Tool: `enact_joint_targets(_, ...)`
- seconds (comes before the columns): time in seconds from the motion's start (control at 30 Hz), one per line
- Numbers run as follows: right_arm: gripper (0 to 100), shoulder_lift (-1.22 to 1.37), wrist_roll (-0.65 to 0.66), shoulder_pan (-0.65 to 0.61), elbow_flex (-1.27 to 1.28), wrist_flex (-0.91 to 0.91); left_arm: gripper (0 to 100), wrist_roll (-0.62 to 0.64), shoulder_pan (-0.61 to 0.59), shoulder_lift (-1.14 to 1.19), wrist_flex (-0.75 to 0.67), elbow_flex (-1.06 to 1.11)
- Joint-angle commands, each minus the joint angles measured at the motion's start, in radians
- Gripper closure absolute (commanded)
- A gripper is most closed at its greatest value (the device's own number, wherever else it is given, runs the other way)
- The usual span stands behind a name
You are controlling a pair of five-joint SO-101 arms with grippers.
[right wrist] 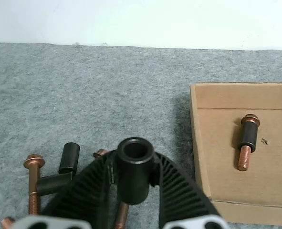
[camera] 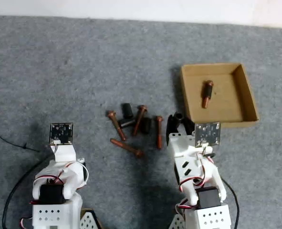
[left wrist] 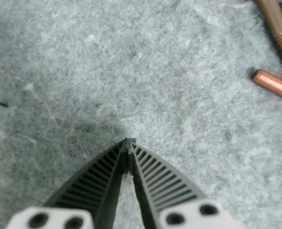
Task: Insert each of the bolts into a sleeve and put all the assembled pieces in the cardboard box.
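My right gripper [right wrist: 136,191] is shut on a black sleeve [right wrist: 135,170], held upright with its bore facing the camera. From above, that gripper [camera: 179,125] and its sleeve [camera: 179,116] sit just left of the cardboard box [camera: 245,90]. One bolt with a sleeve on it [camera: 207,94] lies inside the box [right wrist: 198,138], and it appears again in the right wrist view [right wrist: 248,140]. Several copper bolts [camera: 126,147] and loose black sleeves [camera: 127,110] lie mid-table. My left gripper [left wrist: 127,143] is shut and empty, low over bare carpet, with two bolts [left wrist: 273,85] off to one side.
Grey carpet covers the table, with a white wall along its far edge. A thin black cable [camera: 12,143] lies at the left. A bolt [right wrist: 32,183] and two sleeves [right wrist: 69,157] lie close beside the right gripper.
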Motion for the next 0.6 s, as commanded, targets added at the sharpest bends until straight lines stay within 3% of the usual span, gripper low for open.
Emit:
enact_joint_targets(0.0, 99.4, -0.018, 0.014, 0.01, 0.143, 0.002, 99, -0.002, -0.004, -0.008, 0.003, 0.021)
enact_joint_targets(0.43, 99.4, -0.021, 0.012, 0.047, 0.143, 0.001, 99, -0.005, -0.01, -0.012, 0.002, 0.018)
enact_joint_targets(0.57, 99.4, -0.019, 0.011, 0.047, 0.143, 0.001, 99, -0.005, -0.12, -0.012, -0.152, 0.004)
